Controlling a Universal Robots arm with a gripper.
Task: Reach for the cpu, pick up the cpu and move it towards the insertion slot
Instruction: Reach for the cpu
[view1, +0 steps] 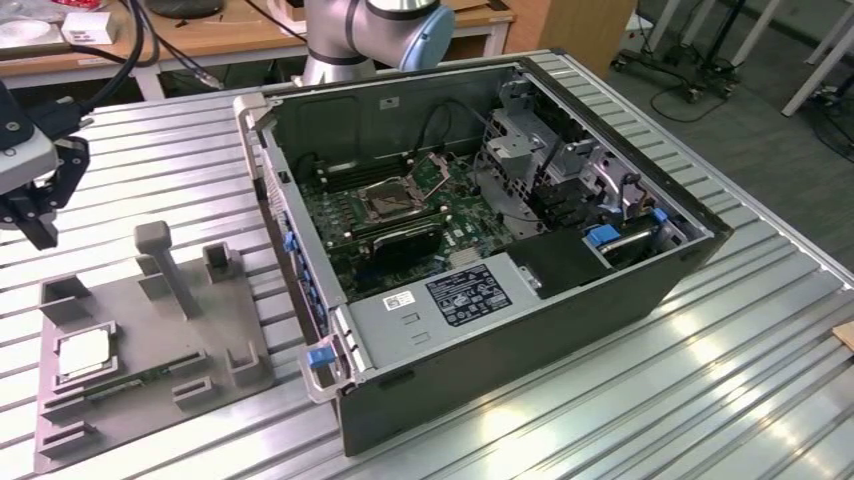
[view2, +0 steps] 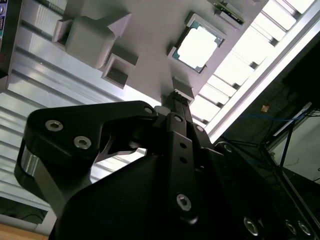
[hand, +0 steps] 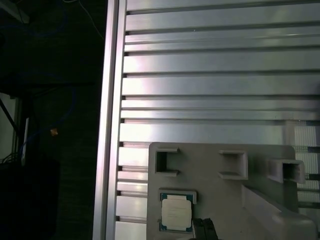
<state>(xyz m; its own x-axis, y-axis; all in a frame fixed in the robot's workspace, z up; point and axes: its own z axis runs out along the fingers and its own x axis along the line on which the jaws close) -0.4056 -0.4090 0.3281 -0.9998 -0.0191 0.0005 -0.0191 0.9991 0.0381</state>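
Hand (view1: 30, 226) tilted down, hovering nr cpu (view1: 83, 352), shut

The tool (view1: 30, 222) hangs at the exterior view's left edge, its black linkage pointing downward, with nothing in its grasp. The arm (view1: 350, 35), grey with a blue joint cap, stands upright at that view's top.

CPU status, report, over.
Gripper near fixture, off CPU. CPU flat in fixture pocket, not picked. Nothing lying over it.
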